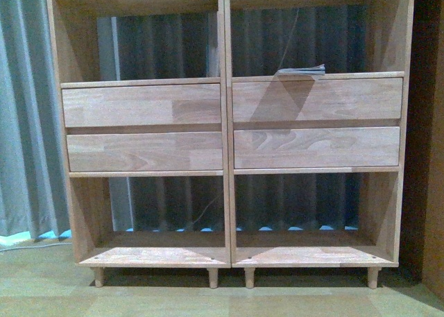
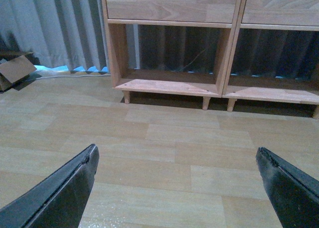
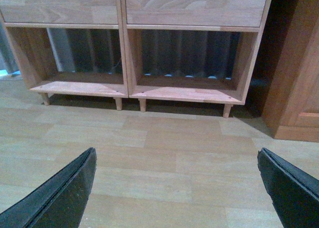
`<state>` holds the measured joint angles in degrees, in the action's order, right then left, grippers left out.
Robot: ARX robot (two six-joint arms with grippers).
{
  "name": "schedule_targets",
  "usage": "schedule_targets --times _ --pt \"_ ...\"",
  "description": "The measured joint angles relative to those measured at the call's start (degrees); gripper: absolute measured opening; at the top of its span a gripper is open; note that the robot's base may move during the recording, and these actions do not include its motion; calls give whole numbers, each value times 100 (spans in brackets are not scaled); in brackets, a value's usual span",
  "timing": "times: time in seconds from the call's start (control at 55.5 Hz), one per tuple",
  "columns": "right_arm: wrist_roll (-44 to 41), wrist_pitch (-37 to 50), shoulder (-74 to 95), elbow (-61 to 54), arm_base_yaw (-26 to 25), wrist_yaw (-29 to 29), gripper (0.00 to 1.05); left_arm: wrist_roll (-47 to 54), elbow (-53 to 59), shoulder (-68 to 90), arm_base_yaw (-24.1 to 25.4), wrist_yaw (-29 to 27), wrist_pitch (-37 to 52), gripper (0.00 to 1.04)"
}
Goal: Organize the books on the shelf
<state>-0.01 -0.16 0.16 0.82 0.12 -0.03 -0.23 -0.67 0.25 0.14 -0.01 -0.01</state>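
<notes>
The light natural-wood shelving unit (image 1: 142,105) runs off the front view's top edge. In its upper right compartment, thin soft-cover books (image 1: 302,71) lying flat show only edges; number and covers cannot be told. A darker wooden cabinet (image 3: 299,78) is cropped beside it.

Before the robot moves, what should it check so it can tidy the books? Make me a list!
1. Is the left gripper open and empty: ok.
2. Is the right gripper open and empty: ok.
3. Are the books spotted: ok, they are in the upper right compartment of the shelf.
4. Are the books standing up tidy: not ok, they lie flat.
5. How many books are there: cannot tell.
6. Are the grippers close to the books: not ok, both wrist views show only the floor and the bottom compartments.
</notes>
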Motion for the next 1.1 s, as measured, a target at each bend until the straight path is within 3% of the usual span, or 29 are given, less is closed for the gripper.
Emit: schedule_targets --times 1.099 --pt "0 0 0 0 0 -2 98 0 -2 0 0 -2 0 97"
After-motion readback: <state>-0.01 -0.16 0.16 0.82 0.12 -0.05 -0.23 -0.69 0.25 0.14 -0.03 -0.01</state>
